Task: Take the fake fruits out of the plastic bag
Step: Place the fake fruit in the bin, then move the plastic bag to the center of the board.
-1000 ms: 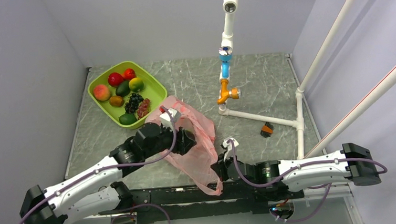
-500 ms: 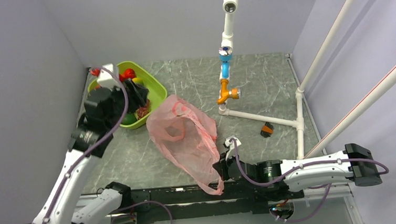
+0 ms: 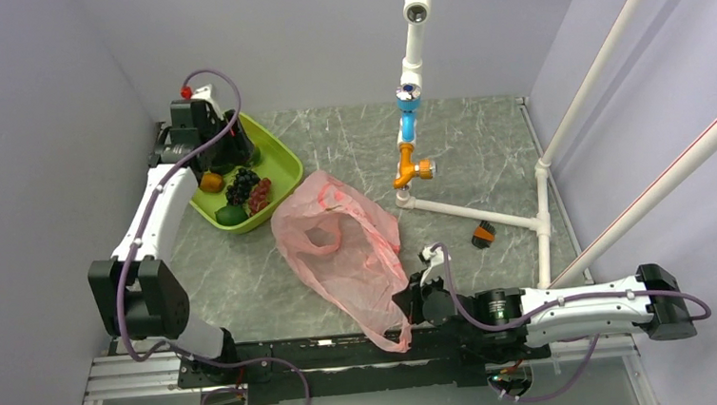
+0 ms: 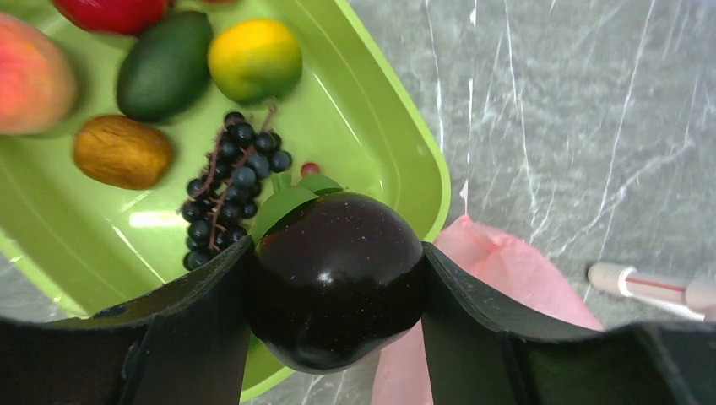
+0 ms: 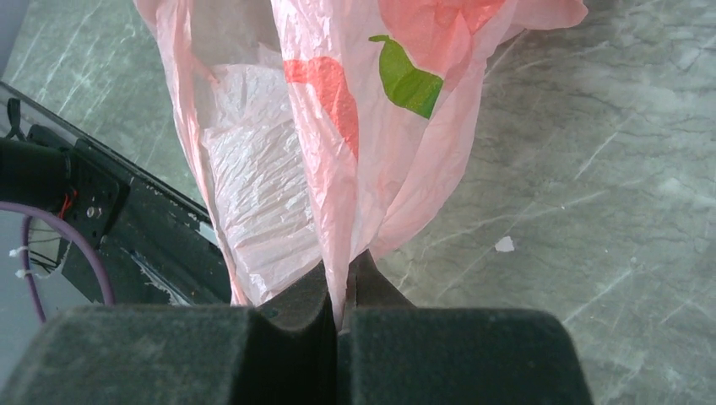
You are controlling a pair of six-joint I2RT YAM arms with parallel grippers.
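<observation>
My left gripper [image 3: 228, 156] is shut on the dark purple-black plum [image 4: 338, 278] and holds it above the green tray [image 3: 280, 151]. The tray [image 4: 405, 143] holds the brown-orange oval [image 3: 211, 181], also in the left wrist view [image 4: 122, 152], and the reddish-brown grape bunch [image 3: 259, 196]. The pink plastic bag [image 3: 344, 251] lies open on the table beside the tray. My right gripper [image 3: 409, 304] is shut on the bag's near edge [image 5: 338, 126]. What is inside the bag does not show.
The tray also holds a dark grape bunch [image 4: 232, 190], an avocado [image 4: 165, 63], a lime [image 4: 253, 59], a peach [image 4: 29, 76] and red fruits. A white pipe frame with a blue-orange tap [image 3: 410, 142] stands at the back right. A small orange-black part [image 3: 483, 236] lies by it.
My left arm has swung from the bag's mouth to the tray at the back left, carrying the plum. My right gripper has kept its hold on the bag, which now lies more open.
</observation>
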